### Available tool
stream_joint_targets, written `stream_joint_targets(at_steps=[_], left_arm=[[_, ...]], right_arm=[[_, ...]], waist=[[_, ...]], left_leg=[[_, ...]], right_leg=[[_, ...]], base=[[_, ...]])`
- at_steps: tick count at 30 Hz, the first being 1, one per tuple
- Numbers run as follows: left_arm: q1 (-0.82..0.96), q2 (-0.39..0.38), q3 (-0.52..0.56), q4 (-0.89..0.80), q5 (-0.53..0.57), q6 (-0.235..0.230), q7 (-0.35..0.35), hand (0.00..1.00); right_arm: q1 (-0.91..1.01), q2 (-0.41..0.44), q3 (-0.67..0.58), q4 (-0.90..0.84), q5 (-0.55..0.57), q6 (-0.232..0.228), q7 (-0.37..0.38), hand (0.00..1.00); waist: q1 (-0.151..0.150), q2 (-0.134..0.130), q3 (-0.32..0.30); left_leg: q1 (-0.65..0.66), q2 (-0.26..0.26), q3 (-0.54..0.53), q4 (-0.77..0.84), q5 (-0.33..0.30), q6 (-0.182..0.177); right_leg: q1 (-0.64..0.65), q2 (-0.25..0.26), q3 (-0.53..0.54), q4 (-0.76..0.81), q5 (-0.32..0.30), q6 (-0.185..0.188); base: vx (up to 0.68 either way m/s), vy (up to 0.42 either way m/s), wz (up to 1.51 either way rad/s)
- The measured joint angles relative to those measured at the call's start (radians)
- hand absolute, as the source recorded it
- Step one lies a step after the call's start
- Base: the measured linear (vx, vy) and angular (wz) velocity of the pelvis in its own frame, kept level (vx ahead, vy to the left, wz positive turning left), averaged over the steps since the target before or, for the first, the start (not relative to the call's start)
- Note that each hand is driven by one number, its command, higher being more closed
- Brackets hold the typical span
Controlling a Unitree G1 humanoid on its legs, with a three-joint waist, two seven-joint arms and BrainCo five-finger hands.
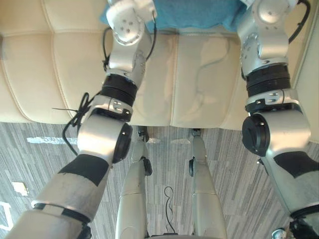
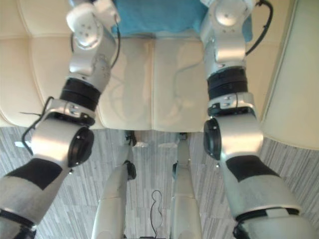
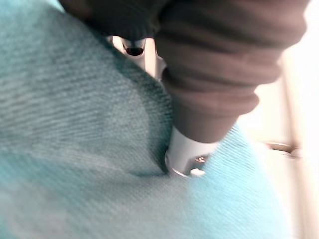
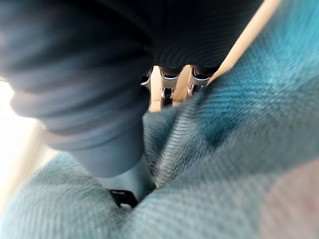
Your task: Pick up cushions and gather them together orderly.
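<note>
- The teal cushion [image 1: 194, 12] lies at 12 o'clock in the eye views, on the cream sofa [image 1: 60, 64], at the rear of the seat.
- In the eye views the top edge cuts the cushion off, so just its near border shows. It is soft and rumpled, and it hangs a little lower at 1 o'clock.
- The left hand [image 3: 224, 74] is pinching the cushion. Its thumb is sunk into the woven cloth, and a fold bulges between the thumb and the fingers [image 3: 133, 48]. One dark tip peeks past that fold.
- The right hand [image 4: 89, 74] also grips the cushion. Its fingers [image 4: 169, 82] are stretched out behind a ridge of cloth, and its thumb presses in from the near side.
- The left arm [image 1: 122, 64] runs from 7 o'clock up to the cushion's border at 11 o'clock. The right arm [image 1: 266, 50] runs from 5 o'clock up to 1 o'clock.
- The sofa's stitched seat panels span 9 to 3 o'clock, with a seam running down the middle below the cushion.
- A cream armrest [image 2: 294, 89] stands at 3 o'clock.
- Grey striped carpet [image 1: 30, 164] fills the lower half of the eye views, from 8 through 6 to 4 o'clock.
- A pale scrap [image 1: 20, 188] lies on the carpet at 8 o'clock.
</note>
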Motion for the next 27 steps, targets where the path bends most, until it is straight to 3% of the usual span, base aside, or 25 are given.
stream_joint_targets(at_steps=[10, 16, 18, 22, 27], left_arm=[[0.1, 0.03, 0.048, -0.064, -0.03, -0.028, -0.062, 0.0], [0.213, 0.059, 0.097, -0.182, -0.07, -0.027, -0.084, 0.0], [0.282, 0.088, 0.128, -0.276, -0.084, -0.032, -0.089, 0.0], [0.452, 0.18, 0.177, -0.457, -0.094, -0.072, -0.109, 0.0], [0.759, 0.179, 0.154, -0.672, -0.08, -0.1, -0.158, 0.0]], right_arm=[[0.132, 0.008, -0.016, -0.077, 0.094, -0.054, 0.049, 0.0], [0.336, -0.008, -0.136, -0.324, 0.127, -0.063, 0.074, 0.0], [0.453, -0.063, -0.204, -0.456, 0.127, -0.086, 0.079, 0.0], [0.695, -0.142, -0.299, -0.655, 0.123, -0.131, 0.118, 0.0], [1.054, -0.125, -0.304, -0.892, 0.052, -0.156, 0.202, 0.0]], waist=[[0.005, 0.0, 0.0], [0.002, -0.001, 0.001], [0.001, -0.001, 0.001], [0.002, -0.005, 0.002], [0.006, -0.012, -0.002]], left_leg=[[0.007, 0.031, 0.001, -0.007, 0.008, -0.021], [0.086, 0.05, 0.008, -0.021, 0.014, -0.029], [0.122, 0.051, 0.005, -0.019, 0.013, -0.031], [0.202, 0.057, -0.008, -0.012, 0.004, -0.04], [0.303, 0.06, -0.035, 0.003, -0.025, -0.04]], right_leg=[[-0.005, 0.028, -0.009, 0.006, 0.002, 0.0], [0.061, 0.046, -0.018, 0.012, 0.001, -0.001], [0.093, 0.048, -0.035, 0.035, -0.023, -0.032], [0.152, 0.058, -0.055, 0.106, -0.083, -0.043], [0.235, 0.061, -0.094, 0.199, -0.17, -0.051]], base=[[-0.02, -0.021, -0.06], [-0.03, -0.046, -0.08], [-0.06, -0.06, 0.07], [-0.05, -0.053, 0.06], [0.0, -0.042, 0.16]])
